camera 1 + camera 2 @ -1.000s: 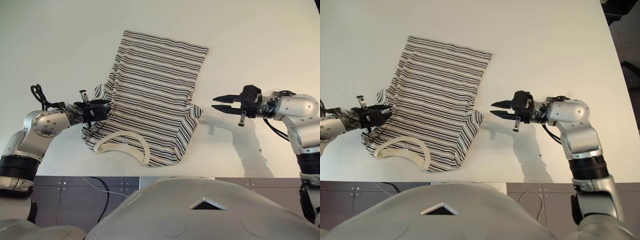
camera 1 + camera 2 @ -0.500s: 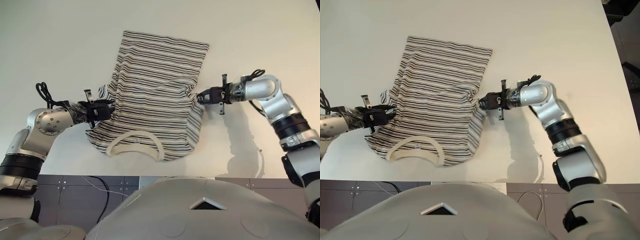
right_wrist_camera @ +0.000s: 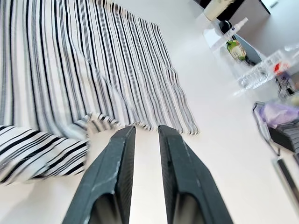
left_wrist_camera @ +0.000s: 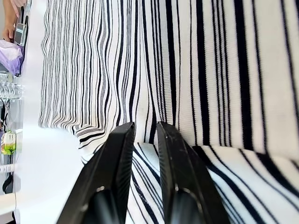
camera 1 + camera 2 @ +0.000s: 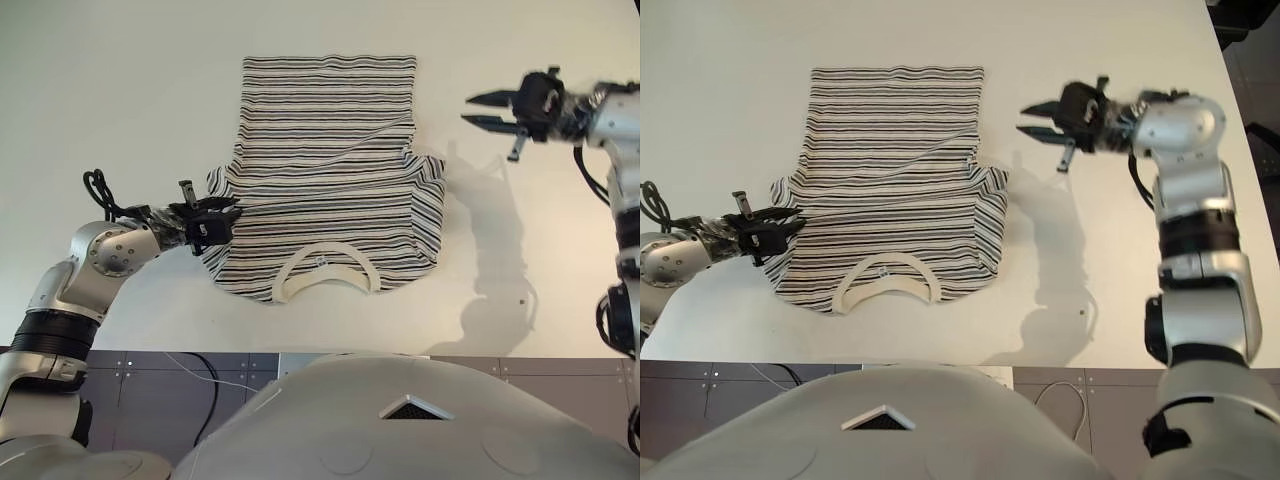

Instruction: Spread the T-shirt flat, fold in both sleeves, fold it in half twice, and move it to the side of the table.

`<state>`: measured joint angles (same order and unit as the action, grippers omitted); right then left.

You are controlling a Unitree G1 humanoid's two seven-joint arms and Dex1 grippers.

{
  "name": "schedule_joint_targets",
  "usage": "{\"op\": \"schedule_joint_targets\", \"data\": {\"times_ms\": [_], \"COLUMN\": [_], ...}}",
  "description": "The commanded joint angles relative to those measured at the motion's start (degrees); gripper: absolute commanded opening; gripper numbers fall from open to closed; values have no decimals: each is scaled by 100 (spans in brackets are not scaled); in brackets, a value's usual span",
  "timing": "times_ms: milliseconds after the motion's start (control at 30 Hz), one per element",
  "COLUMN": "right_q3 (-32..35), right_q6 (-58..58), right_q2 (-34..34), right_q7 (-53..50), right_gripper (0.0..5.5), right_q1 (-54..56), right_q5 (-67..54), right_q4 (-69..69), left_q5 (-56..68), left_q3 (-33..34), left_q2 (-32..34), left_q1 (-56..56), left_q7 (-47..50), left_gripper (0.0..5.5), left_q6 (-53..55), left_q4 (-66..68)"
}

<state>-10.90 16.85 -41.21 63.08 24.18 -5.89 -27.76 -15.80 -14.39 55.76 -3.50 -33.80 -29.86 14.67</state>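
The striped T-shirt [image 5: 325, 190] lies nearly flat on the white table [image 5: 520, 250], hem at the far side and cream collar [image 5: 325, 268] toward me. Both short sleeves stick out a little at the sides, and a diagonal crease runs across the chest. My left gripper [image 5: 225, 215] sits at the shirt's left sleeve, fingers slightly open at the striped cloth [image 4: 196, 70]. My right gripper [image 5: 468, 108] hovers open above bare table, to the right of the shirt's far right corner and apart from it; the right wrist view has the shirt [image 3: 70, 70] beyond its fingertips.
The table's front edge [image 5: 480, 352] runs just below the collar. Bare tabletop stretches to the right of the shirt and to its far left. Bottles and other clutter [image 3: 236, 49] stand beyond the table in the right wrist view.
My right gripper let go of the right sleeve and rose away to the far right. The shirt now lies squarer and flatter. My left gripper stays on the left sleeve.
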Motion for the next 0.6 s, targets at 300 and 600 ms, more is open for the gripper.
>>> {"op": "schedule_joint_targets", "data": {"times_ms": [300, 600], "right_q3": [186, -256], "right_q6": [-225, -106], "right_q2": [-344, 436], "right_q7": [-1192, -2517], "right_gripper": [176, 176], "right_q1": [-4850, -4423], "right_q5": [792, 1877], "right_q4": [4447, 3749], "left_q5": [1426, 1084], "left_q3": [652, 188], "left_q2": [-24, -817], "left_q1": [-36, -58], "left_q7": [-929, -902], "left_gripper": [93, 93], "left_q6": [1534, 2423], "left_q4": [-1790, -3355]}}
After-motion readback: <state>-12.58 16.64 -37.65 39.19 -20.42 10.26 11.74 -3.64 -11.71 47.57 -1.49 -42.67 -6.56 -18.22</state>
